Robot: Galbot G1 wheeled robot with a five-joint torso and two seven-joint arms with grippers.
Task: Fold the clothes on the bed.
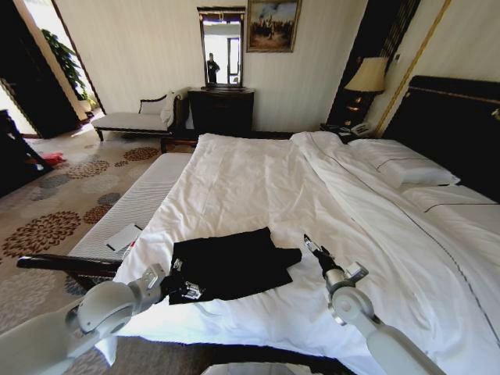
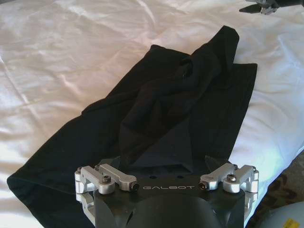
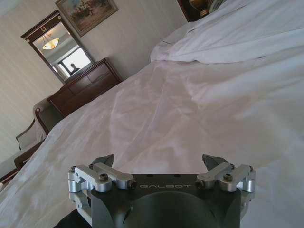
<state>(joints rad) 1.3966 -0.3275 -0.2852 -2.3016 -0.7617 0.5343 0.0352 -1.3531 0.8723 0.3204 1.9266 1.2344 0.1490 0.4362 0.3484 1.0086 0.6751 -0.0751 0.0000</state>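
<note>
T-shirt: you have the black T-shirt [image 1: 230, 264] lying near the foot edge of the bed, partly folded into a rough rectangle. Soft matte fabric; in the left wrist view [image 2: 180, 109] it bunches into loose ridges, with one flap laid over the middle and a narrow corner sticking out toward the far side.

Writing: you see none on the shirt. "GALBOT" is printed on both wrist housings.

Left end effector: your left end effector [image 1: 181, 287] sits at the shirt's near-left corner. In the left wrist view [image 2: 166, 164] the fingertips are wide apart over black cloth.

Right end effector: your right end effector [image 1: 309, 244] hovers just beside the shirt's right edge, over bare sheet. In the right wrist view [image 3: 161, 161] its two dark fingertips stand wide apart with nothing between them.

Bed: white sheets [image 1: 258, 180], smooth with soft creases; a folded-back white duvet [image 1: 375, 203] and pillows [image 1: 402, 168] lie toward the dark headboard [image 1: 453, 125].

Edges and room: the shirt lies close to the foot edge; beyond it a broad stretch of flat sheet is open to you.

Surroundings: a narrow white-cushioned bench [image 1: 133, 211] runs along the bed's left side, over patterned carpet [image 1: 47, 219]. A dark dresser [image 1: 223, 109] with a mirror stands at the far wall.
</note>
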